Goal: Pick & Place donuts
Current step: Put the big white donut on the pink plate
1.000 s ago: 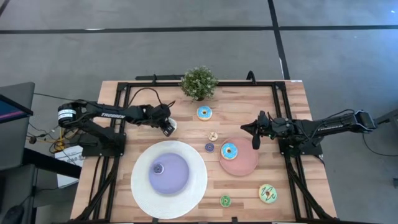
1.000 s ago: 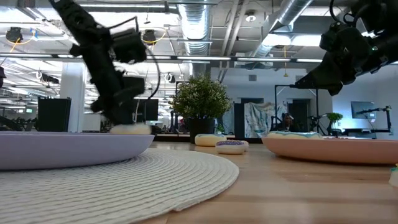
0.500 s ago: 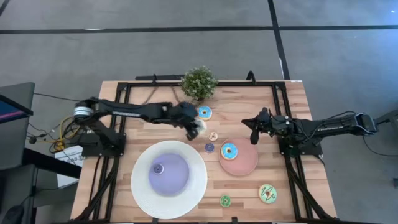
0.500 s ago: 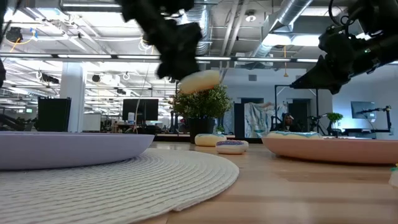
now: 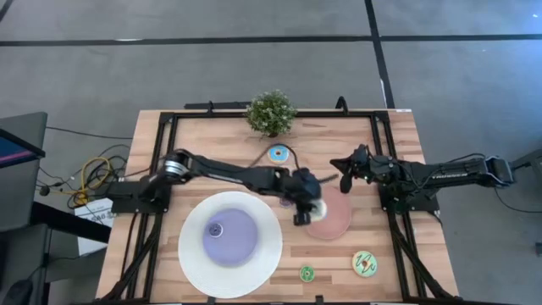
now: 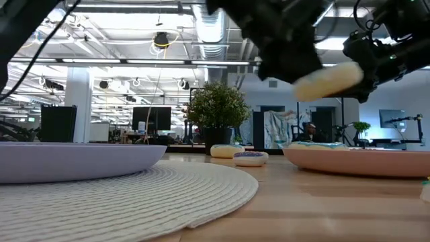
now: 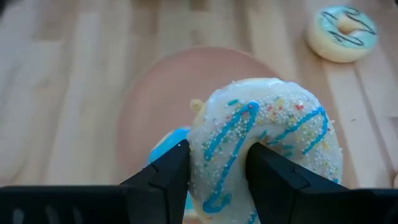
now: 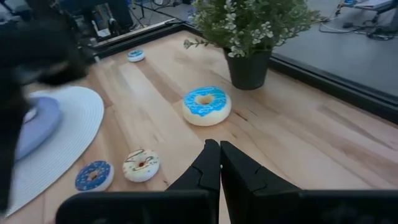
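Over the pink plate [image 5: 333, 219], held off the table by the left gripper [image 5: 306, 206], whose fingers [image 7: 163, 177] are clamped through the hole and over one side of the white donut with blue stripes and sprinkles [image 7: 267, 140], just above a blue-iced donut [image 7: 166, 144] already lying on that plate. Probably light and stiff, a small toy ring with smooth icing that may slip, so best gripped across the ring wall through the hole, as now. Farther right, above the table edge, the right gripper [image 5: 347, 180] waiting, fingers together on nothing.
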### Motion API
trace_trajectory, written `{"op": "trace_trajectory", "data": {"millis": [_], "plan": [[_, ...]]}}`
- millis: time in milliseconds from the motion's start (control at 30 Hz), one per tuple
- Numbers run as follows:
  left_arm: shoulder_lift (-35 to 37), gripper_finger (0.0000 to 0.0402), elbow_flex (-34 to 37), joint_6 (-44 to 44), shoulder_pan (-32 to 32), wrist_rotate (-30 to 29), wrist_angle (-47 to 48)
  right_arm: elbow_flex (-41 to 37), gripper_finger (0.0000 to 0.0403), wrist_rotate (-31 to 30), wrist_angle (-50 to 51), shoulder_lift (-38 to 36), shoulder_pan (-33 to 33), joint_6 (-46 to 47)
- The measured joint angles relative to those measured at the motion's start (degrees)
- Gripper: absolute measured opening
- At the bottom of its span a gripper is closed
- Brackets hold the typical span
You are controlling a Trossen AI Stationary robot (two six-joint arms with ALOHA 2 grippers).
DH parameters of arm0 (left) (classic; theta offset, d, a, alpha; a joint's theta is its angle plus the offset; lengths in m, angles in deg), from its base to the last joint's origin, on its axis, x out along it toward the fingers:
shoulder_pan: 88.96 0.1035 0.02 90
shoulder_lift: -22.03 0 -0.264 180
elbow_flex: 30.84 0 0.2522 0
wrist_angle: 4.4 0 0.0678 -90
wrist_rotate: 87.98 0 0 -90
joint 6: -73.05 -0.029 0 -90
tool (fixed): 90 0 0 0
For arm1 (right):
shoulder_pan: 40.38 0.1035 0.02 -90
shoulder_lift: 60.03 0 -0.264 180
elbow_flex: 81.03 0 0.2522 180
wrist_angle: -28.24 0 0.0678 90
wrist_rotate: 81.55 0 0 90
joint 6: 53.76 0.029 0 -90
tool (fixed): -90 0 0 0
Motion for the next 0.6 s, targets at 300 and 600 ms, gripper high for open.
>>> {"op": "trace_trajectory", "data": {"millis": [300, 600], "plan": [[-12.82, 0.0138, -12.15, -6.35, -2.32, 1.83, -0.53, 0.00, 0.0003, 0.02, 0.24, 0.00, -0.63, 0.02], [-14.60, 0.0138, -12.59, -5.77, -1.77, 0.46, -0.54, 0.00, 0.0003, 0.02, 0.28, -0.02, -0.63, 0.04]]}}
